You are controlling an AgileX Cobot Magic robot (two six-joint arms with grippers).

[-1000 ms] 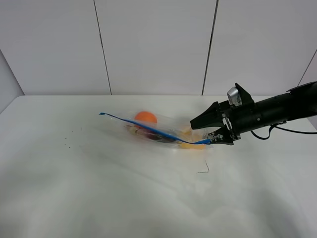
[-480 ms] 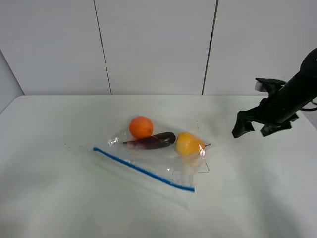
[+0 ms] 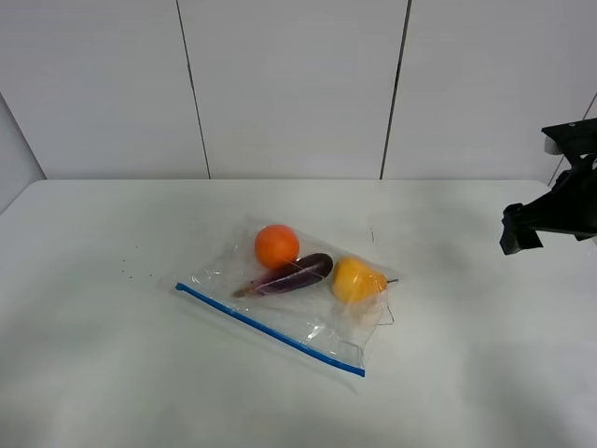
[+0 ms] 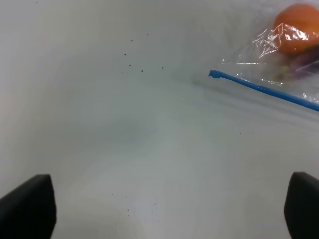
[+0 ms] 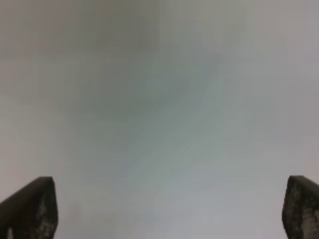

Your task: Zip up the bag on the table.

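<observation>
Now that my right pincer (image 3: 522,229) has let go of the blue zipper strip (image 3: 270,329) and pulled back to the table's (image 3: 93,373) right edge, jaws wide and empty, the bag (image 3: 289,294) lies flat mid-table; the zipping looks finished.

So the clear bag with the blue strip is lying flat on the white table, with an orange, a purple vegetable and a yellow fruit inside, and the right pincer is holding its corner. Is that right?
Not quite. The right pincer holds nothing: the exterior high view shows it off to the side, apart from the bag. The rest stands: the bag lies flat on the table with orange, purple and yellow produce inside.
</observation>
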